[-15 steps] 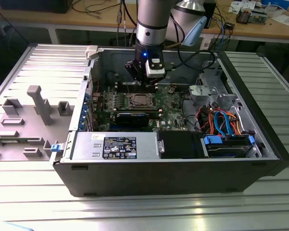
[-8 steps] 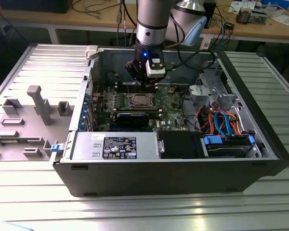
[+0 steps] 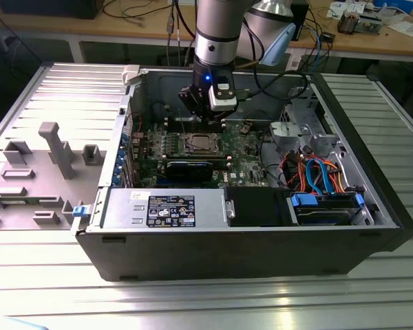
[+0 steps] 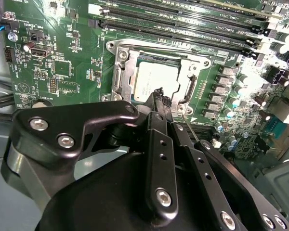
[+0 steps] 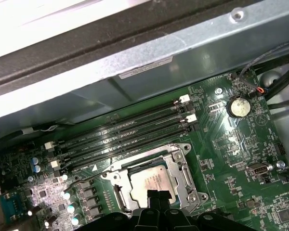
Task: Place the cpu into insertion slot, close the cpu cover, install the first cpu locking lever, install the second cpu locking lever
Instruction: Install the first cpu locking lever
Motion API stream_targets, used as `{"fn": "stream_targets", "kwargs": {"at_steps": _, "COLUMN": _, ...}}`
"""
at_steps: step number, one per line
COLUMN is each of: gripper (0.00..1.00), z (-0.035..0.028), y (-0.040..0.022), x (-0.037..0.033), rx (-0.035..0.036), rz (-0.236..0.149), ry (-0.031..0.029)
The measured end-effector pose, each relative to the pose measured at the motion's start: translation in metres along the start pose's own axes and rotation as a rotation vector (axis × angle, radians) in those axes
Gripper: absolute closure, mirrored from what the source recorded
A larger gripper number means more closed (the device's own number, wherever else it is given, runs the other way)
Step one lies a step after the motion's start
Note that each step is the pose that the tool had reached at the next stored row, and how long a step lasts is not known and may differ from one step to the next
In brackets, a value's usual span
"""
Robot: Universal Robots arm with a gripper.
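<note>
Claw (image 4: 159,94): black fingers closed together, gripping nothing; tips over the cpu's edge, contact not discernible.
Cpu (image 4: 156,79): seated in the insertion slot (image 3: 198,144); print on its silvery top too fine to tell.
Cpu cover (image 4: 121,72): lies flat, framing the cpu.
Labels: black sticker (image 3: 171,210) on the power supply; pale strip (image 5: 145,67) on the case wall.
Case (image 3: 261,254): open, on the ribbed surface (image 3: 193,302).
</note>
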State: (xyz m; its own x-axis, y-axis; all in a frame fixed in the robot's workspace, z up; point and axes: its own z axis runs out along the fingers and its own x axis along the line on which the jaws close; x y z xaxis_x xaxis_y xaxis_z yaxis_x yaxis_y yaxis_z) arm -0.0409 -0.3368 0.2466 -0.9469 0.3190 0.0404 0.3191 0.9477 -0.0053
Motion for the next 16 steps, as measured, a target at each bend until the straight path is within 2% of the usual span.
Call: {"fn": "stream_targets", "kwargs": {"at_steps": 16, "gripper": 0.89, "z": 0.0, "y": 0.0, "x": 0.0, "rx": 0.0007, "rz": -0.035, "ry": 0.0001}}
